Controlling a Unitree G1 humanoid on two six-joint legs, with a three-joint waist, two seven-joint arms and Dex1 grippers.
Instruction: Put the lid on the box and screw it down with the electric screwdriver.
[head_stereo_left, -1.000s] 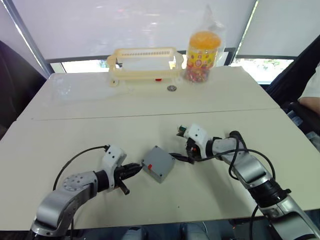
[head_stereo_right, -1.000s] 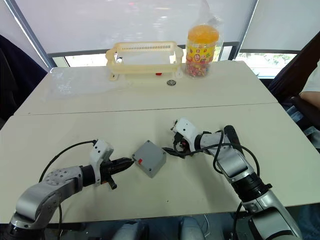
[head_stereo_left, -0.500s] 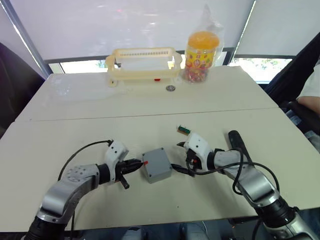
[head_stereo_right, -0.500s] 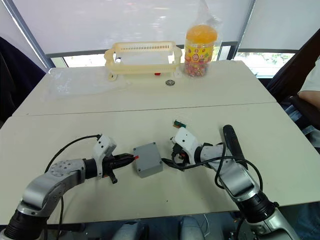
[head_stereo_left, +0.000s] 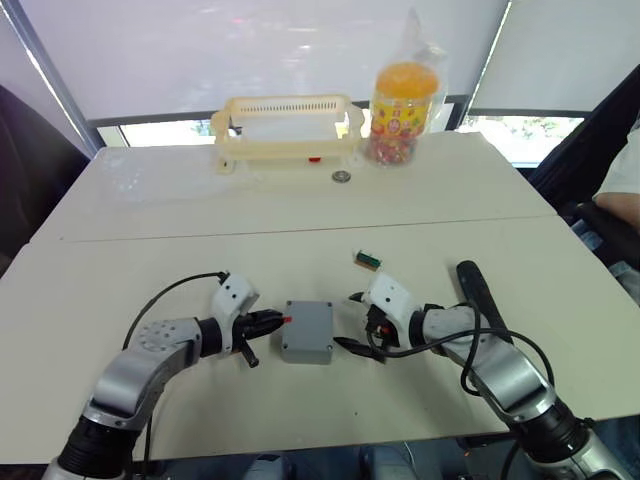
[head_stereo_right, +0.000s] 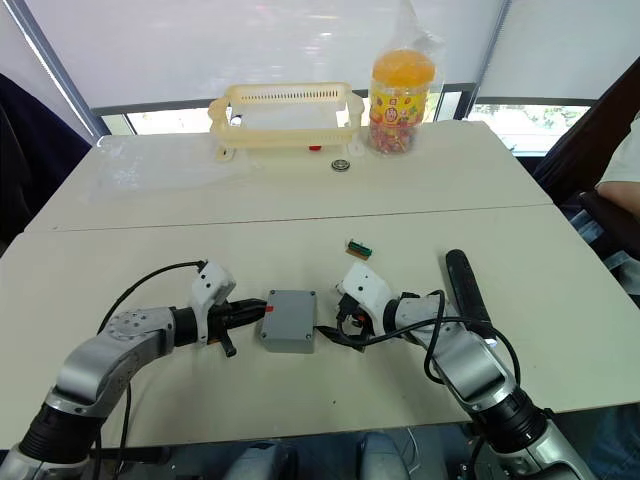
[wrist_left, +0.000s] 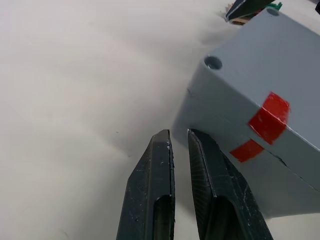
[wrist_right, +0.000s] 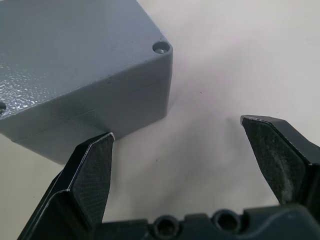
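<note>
Box sits between my pincers, lid on. My left pincer, closed and empty, touches its red-marked side; my right gapes opposite. I should steady it squarely before fetching the screwdriver.

Box cut by the left wrist view's edge; its inside hidden under the lid.

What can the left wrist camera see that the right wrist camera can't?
Left wrist view alone: red marks on the side of the box, and the left gripper with its jaws nearly together. Right wrist view alone: the right gripper with its jaws wide open beside a plain grey side. Both share the lidded grey box, corner screw holes and the cream table.
</note>
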